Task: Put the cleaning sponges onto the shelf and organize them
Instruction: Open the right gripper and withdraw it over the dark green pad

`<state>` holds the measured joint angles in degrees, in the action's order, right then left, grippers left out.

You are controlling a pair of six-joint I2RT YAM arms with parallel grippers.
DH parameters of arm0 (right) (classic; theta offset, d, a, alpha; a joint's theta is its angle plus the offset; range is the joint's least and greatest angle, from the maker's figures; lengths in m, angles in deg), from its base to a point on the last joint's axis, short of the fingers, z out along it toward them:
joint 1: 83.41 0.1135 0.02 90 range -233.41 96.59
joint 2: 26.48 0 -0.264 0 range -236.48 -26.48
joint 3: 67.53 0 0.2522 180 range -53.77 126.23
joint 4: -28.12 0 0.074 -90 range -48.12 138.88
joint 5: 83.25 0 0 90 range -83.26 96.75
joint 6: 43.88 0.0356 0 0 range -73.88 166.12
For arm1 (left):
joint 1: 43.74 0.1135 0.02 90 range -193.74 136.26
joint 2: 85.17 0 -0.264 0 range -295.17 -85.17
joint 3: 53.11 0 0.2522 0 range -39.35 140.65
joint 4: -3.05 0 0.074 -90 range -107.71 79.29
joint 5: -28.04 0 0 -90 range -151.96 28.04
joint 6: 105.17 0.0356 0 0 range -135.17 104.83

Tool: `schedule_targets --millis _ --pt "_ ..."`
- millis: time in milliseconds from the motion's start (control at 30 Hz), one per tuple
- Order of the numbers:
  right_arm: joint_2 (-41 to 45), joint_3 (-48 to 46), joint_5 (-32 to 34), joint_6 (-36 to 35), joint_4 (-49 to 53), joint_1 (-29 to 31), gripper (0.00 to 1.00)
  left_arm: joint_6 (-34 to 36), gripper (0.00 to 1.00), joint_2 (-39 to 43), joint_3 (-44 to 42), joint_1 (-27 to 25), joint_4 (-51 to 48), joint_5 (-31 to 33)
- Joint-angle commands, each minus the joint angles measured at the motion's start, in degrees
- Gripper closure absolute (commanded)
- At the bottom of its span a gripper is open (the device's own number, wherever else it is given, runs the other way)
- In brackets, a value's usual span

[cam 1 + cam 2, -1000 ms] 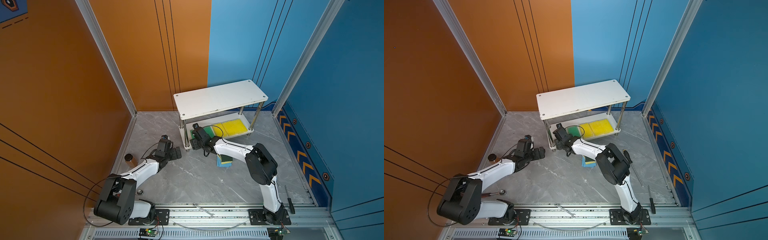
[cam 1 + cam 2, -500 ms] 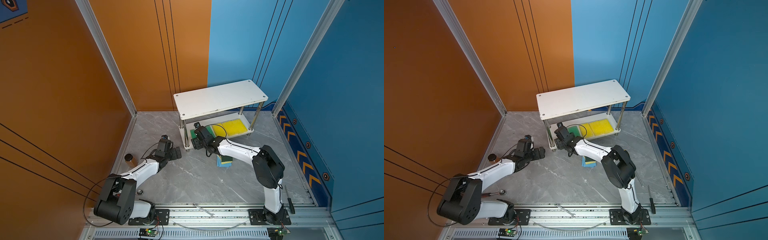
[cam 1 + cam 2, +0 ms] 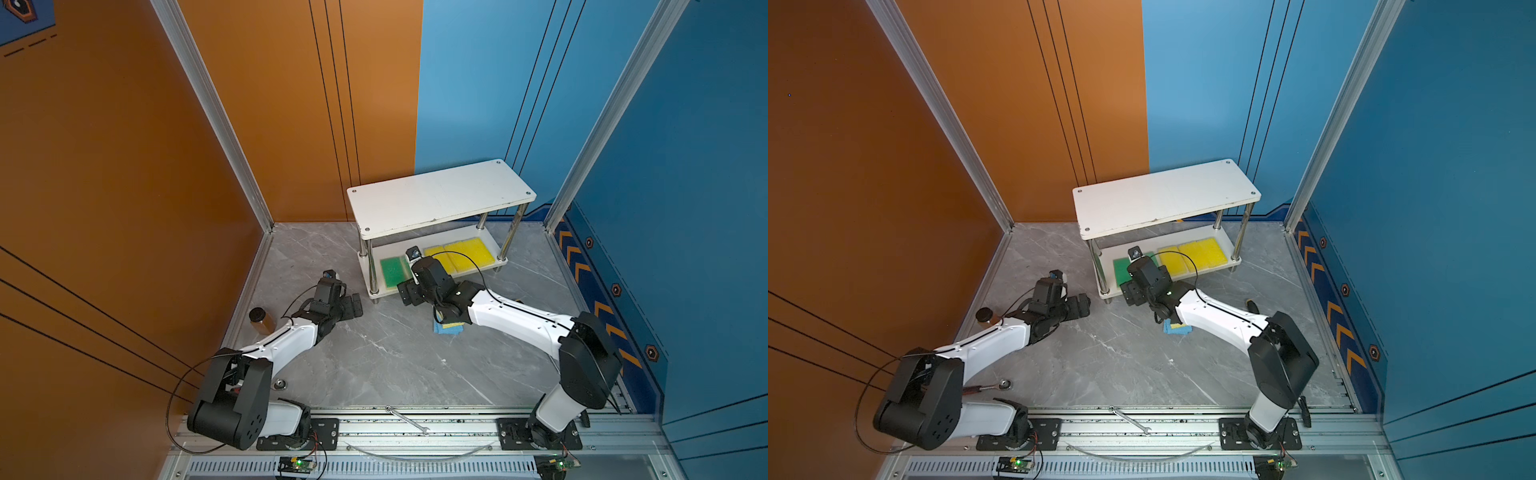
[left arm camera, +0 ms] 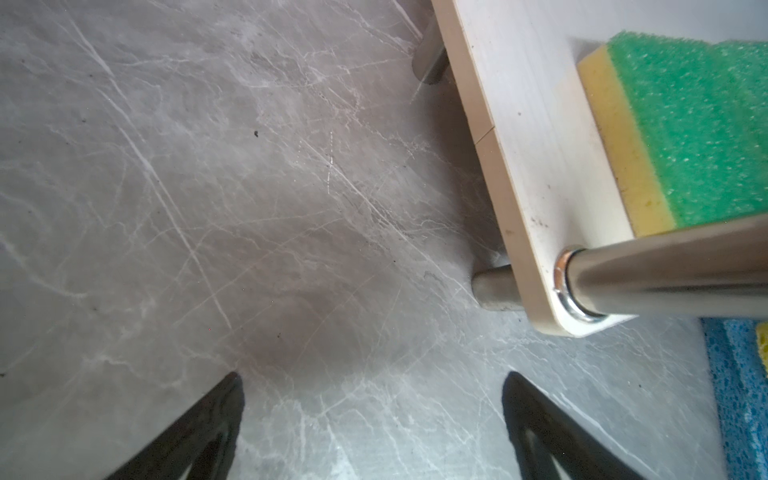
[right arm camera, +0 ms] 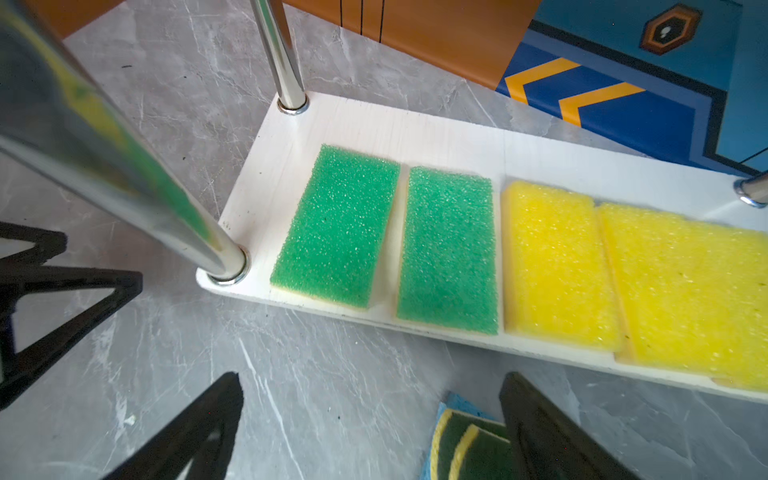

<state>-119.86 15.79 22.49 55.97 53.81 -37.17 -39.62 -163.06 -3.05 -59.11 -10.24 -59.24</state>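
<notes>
Green-topped sponges point(image 5: 338, 224), two, lie flat side by side at the left end of the shelf point(image 5: 374, 129), on its lower board; yellow sponges point(image 5: 557, 262), three, sit to their right on the same board. Right gripper point(image 5: 372, 376): fingers spread wide, holding nothing, over the floor point(image 4: 208, 166) just near of the board, clear of the green pair. Blue sponge point(image 5: 461, 405) with two dark-green-topped sponges point(image 5: 478, 444) on it lies on the floor beside one right finger. Left gripper point(image 4: 372, 374): wide open, empty, left of the shelf's near-left post point(image 4: 665, 266).

Bright even light, soft shadows; the near chrome post point(image 5: 104, 166) blurs.
</notes>
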Motion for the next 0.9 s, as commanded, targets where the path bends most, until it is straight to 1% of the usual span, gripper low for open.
schedule_targets --millis 0,200,367,567,700,733,867 --pt "5.12 -3.23 1.62 -0.31 5.54 0.19 0.00 1.92 0.02 1.16 2.10 0.83 -1.65 -0.29" --pt "13.90 -7.84 2.41 3.42 13.94 -1.52 0.00 2.12 0.03 1.17 3.29 0.96 -1.96 -1.39" --pt "18.24 -10.69 -0.62 6.57 18.39 -4.00 0.00 2.21 0.02 1.05 4.21 0.96 -2.14 -1.71" --pt "18.53 -13.04 -2.35 8.78 20.07 -5.63 0.00 1.82 0.02 0.99 4.41 0.87 -2.10 -1.93" --pt "16.47 -13.23 -2.82 9.14 20.07 -5.63 0.00 1.73 0.02 0.82 4.53 0.79 -2.04 -2.02" --pt "15.86 -13.22 -3.08 9.22 20.07 -7.36 0.00 1.68 0.02 0.83 4.51 0.79 -2.05 -2.02" --pt "13.59 -13.03 -4.09 9.07 19.43 -7.48 0.01 1.68 0.02 1.25 4.18 0.78 -2.05 -1.75"
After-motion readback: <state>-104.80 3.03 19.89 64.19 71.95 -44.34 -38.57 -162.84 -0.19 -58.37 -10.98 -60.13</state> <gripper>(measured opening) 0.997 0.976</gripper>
